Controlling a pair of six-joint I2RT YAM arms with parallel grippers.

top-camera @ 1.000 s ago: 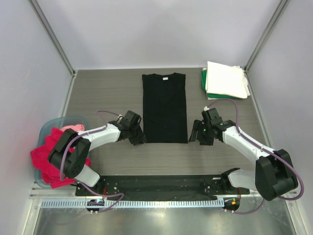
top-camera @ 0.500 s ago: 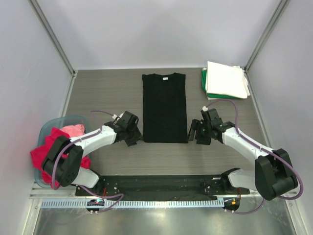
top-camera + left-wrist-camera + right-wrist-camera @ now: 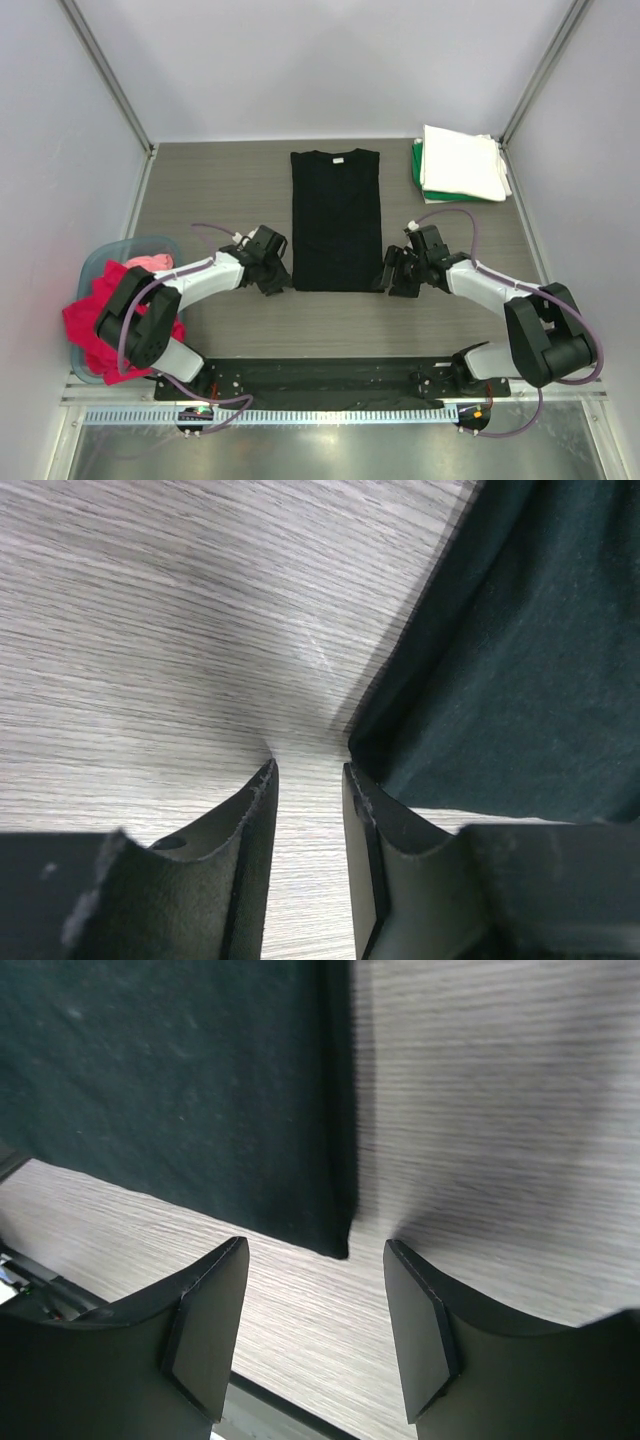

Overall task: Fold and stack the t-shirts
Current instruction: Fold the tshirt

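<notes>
Left gripper [image 3: 277, 277]: fingers [image 3: 250, 820] a narrow slit apart, with nothing between them but bare table [image 3: 210, 190]. The tips sit low on the wood at the near left corner of the black t-shirt [image 3: 337, 220]. The inner tip is right at the cloth edge, and whether it touches cannot be told. Left arm: stretched low from its base, forearm running toward the centre, wrist turned in at the shirt. Right gripper [image 3: 390, 273]: fingers [image 3: 215, 1320] set wide apart, gripping nothing. The near right corner of the black t-shirt lies in the gap between the tips. Right arm: laid low across the table, wrist pointing left at the shirt. Black t-shirt: 1 item, flat at table centre, folded to a narrow rectangle, collar at the far end. Folded pile, far right corner: white t-shirt [image 3: 462, 163] on top, green t-shirt [image 3: 417, 172] showing beneath at its left edge. Pale blue tub [image 3: 120, 246]: near left edge, holding a red t-shirt [image 3: 85, 325] that spills over the rim and a pink t-shirt [image 3: 148, 263].
</notes>
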